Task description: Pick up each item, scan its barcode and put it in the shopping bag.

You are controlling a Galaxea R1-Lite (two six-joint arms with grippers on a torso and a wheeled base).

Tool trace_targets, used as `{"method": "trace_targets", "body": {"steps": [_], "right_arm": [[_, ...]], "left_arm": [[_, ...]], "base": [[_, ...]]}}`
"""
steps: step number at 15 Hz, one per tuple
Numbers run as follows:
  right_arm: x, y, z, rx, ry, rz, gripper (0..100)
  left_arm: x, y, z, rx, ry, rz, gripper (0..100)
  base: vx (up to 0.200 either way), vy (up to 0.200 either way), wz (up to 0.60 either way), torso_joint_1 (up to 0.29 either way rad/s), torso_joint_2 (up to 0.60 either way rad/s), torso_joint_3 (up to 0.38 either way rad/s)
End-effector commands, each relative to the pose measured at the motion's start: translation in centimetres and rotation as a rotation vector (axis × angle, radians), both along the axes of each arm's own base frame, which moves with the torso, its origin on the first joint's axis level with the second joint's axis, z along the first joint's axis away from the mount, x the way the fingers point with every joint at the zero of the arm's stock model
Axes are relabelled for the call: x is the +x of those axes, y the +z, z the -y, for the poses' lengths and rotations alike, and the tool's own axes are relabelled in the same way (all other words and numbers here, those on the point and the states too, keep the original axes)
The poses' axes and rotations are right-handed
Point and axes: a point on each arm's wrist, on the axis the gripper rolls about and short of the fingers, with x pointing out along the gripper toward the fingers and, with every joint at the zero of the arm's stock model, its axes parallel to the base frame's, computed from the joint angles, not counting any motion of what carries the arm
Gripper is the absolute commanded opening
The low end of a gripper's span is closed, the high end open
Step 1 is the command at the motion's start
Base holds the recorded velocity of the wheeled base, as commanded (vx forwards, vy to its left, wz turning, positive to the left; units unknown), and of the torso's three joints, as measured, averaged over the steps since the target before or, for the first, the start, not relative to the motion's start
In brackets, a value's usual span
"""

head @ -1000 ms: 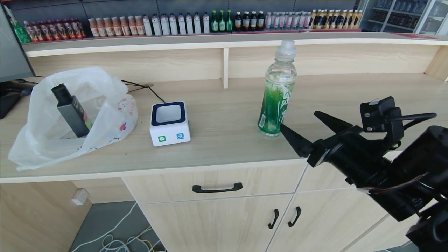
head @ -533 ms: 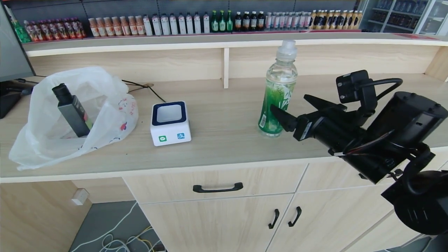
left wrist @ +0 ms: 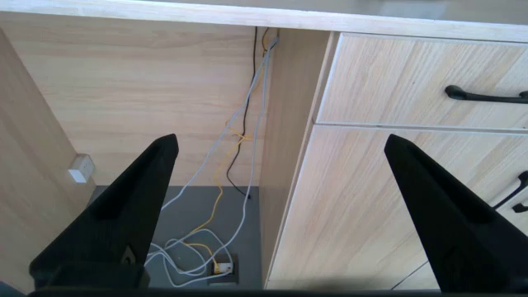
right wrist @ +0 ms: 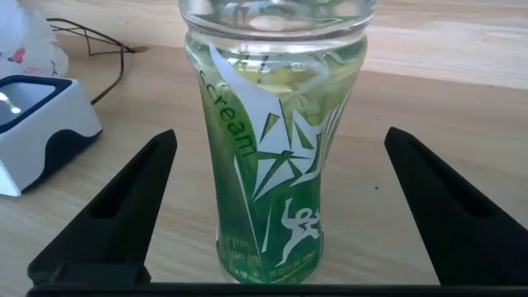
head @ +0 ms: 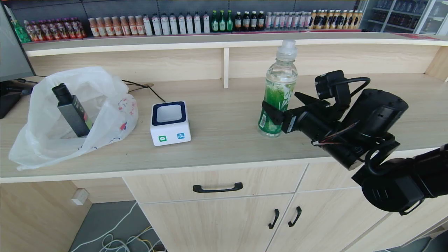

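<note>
Pick-up step; right hand [head: 280, 100] spread wide, jaws flanking clear green-labelled plastic bottle [head: 280, 77], untouched; next likely: close, lift, carry to white cube scanner [head: 170, 123].

The counter [head: 224, 154] bears a shopping bag [head: 108, 94], scanner [head: 170, 123] and bottle [head: 278, 89].

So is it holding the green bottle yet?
No, nothing is held. The right gripper is open around the bottle, low down, not touching; the left gripper is empty too.
</note>
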Motion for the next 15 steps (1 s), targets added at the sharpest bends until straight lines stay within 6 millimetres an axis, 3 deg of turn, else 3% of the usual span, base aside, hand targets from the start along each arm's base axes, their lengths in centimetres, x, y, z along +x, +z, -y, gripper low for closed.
{"method": "trace_targets", "body": {"steps": [1, 7, 15], "right_arm": [[1.8, -1.1, -0.1, -0.006, -0.02, -0.015, 100], [3.3, -0.9, -0.8, 0.004, -0.025, 0.014, 100], [4.1, 1.4, -1.2, 0.031, -0.029, 0.094, 100]], "left_arm": [[0.0, 0.0, 0.0, -0.002, 0.0, 0.001, 100], [0.0, 0.0, 0.0, 0.0, 0.0, 0.001, 100], [0.0, 0.0, 0.0, -0.002, 0.0, 0.001, 100]], "base": [[0.0, 0.0, 0.0, 0.0, 0.0, 0.0], [0.0, 0.0, 0.0, 0.0, 0.0, 0.0], [0.0, 0.0, 0.0, 0.0, 0.0, 0.0]]}}
